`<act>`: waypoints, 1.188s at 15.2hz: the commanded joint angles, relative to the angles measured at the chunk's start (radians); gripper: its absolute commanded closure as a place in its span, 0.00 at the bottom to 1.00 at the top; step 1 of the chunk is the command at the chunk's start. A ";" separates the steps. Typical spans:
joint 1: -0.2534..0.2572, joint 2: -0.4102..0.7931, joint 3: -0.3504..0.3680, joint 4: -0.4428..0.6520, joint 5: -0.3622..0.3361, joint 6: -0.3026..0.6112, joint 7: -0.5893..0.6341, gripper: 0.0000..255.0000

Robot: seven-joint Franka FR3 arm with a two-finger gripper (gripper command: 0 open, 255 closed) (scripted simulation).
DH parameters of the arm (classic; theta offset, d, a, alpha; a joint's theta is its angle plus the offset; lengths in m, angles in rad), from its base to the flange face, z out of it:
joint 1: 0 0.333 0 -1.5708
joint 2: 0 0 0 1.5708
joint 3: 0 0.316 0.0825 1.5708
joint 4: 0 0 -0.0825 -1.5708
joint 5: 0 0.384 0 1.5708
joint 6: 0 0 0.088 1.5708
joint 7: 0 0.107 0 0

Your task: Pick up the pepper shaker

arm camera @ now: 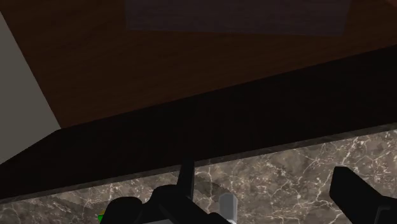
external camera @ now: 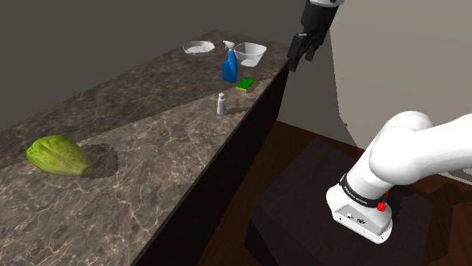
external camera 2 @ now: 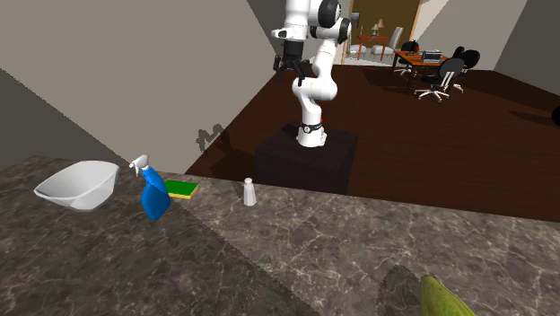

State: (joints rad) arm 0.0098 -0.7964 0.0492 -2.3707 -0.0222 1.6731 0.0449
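Observation:
The pepper shaker (external camera: 222, 103) is a small grey cylinder with a pale cap, standing upright near the front edge of the brown marble counter (external camera: 144, 140). It appears again in the second exterior view (external camera 2: 249, 192) and in the wrist view (arm camera: 228, 207), low between the fingers. My black gripper (external camera: 302, 51) hangs high in the air off the counter's edge, well above the shaker and to the shoulder view's right of it. Its fingers (arm camera: 353, 191) stand apart with nothing between them. From across the counter the gripper (external camera 2: 287, 67) is far behind the shaker.
A blue spray bottle (external camera: 230, 66), a green and yellow sponge (external camera: 245, 85) and a white bowl (external camera: 250, 53) stand beyond the shaker. A round strainer dish (external camera: 199, 47) lies farther back. A green fruit (external camera: 57, 156) rests at the counter's near end. The dark stand (external camera: 302, 208) sits beside the counter.

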 commanded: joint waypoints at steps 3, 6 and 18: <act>-0.003 0.058 0.007 -0.007 -0.001 0.067 0.012 0.00; -0.009 0.152 0.018 -0.005 -0.004 0.163 0.031 0.00; -0.038 0.585 0.057 0.130 -0.053 0.473 0.120 0.00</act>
State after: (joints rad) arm -0.0261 -0.2520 0.1034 -2.2630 -0.0690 2.1257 0.1566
